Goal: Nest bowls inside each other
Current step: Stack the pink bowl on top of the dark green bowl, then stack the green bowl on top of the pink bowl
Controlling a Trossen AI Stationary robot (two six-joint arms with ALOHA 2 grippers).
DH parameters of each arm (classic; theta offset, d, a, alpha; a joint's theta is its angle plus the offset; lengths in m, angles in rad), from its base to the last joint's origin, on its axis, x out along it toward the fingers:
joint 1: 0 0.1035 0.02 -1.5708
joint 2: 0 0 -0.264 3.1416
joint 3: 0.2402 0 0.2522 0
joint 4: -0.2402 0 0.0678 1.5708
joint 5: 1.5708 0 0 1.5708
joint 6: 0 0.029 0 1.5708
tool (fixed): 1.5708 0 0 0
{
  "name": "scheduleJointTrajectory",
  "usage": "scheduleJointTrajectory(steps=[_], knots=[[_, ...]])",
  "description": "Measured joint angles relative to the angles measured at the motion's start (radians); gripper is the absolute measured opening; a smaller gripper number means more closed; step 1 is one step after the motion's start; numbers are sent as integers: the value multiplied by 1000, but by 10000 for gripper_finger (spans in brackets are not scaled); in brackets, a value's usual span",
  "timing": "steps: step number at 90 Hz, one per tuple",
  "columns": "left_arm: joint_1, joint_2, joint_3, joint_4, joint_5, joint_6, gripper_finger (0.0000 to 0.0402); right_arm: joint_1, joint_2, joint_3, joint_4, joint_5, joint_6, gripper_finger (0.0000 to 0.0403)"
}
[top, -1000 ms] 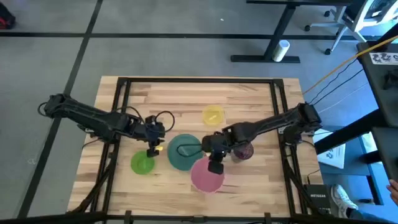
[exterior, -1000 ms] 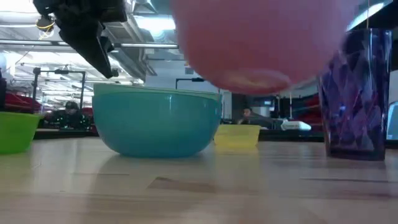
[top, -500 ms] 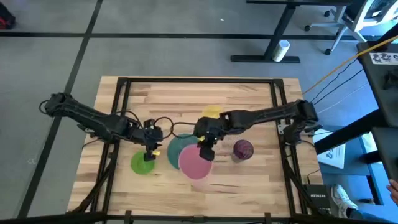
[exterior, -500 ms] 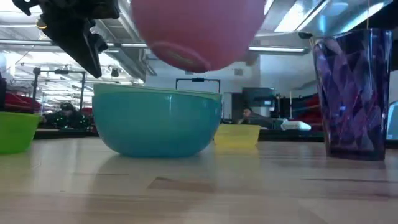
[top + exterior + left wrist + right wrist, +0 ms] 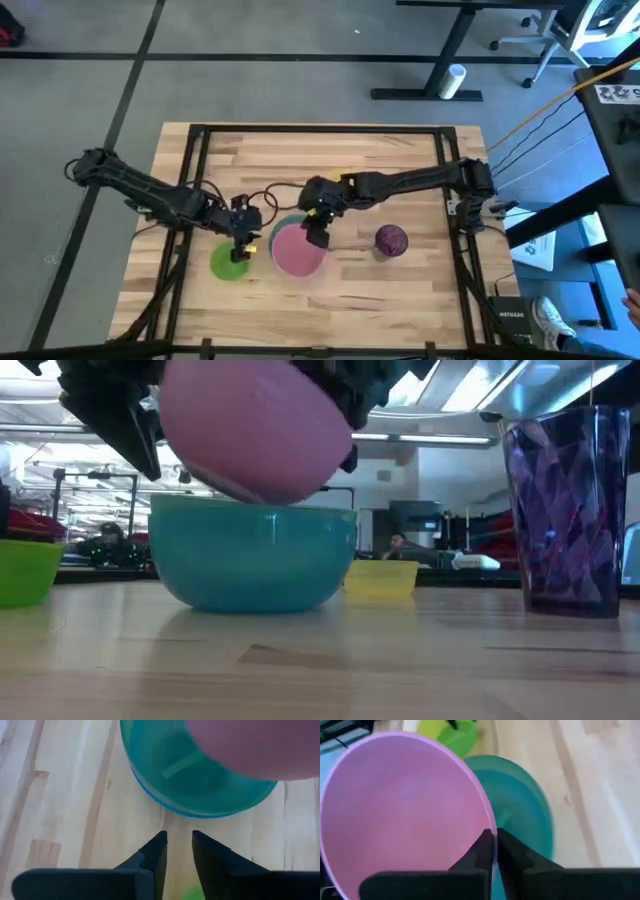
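The right gripper (image 5: 316, 237) held the pink bowl (image 5: 296, 250) by its rim, the jaws pinched narrowly on the rim wall, as the right wrist view showed. The pink bowl hung tilted directly above the teal bowl (image 5: 252, 555), its base just over the teal rim and not yet seated. The teal bowl stood upright near the middle of the table (image 5: 400, 290).

The left gripper (image 5: 243, 240) hovered just left of the teal bowl, above the lime-green bowl (image 5: 229, 263); its jaws stood narrowly apart and held nothing. The yellow bowl (image 5: 343, 181) sat on the far side of the teal bowl, and the purple cup (image 5: 390, 240) stood to the right, well clear.

To do this step well, the pink bowl probably needed levelling first, so that its base would enter centred. A straight, slow descent would likely follow, with release only once the bowl rested inside. A tilted drop could catch the teal rim and shove that bowl toward the waiting left gripper.
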Motion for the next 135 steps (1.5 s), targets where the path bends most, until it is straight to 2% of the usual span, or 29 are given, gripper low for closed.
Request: scheduleJointTrajectory(steps=[59, 93, 135], knots=[[0, 0, 0, 19, 0, 5, 74, -11, 104, -1, -56, 23, -25, 0], [0, 0, 0, 22, 0, 8, 74, -12, 94, 16, -132, 33, -54, 2], [0, 0, 0, 22, 0, 6, 74, -49, 93, 78, -142, -78, -78, 96]])
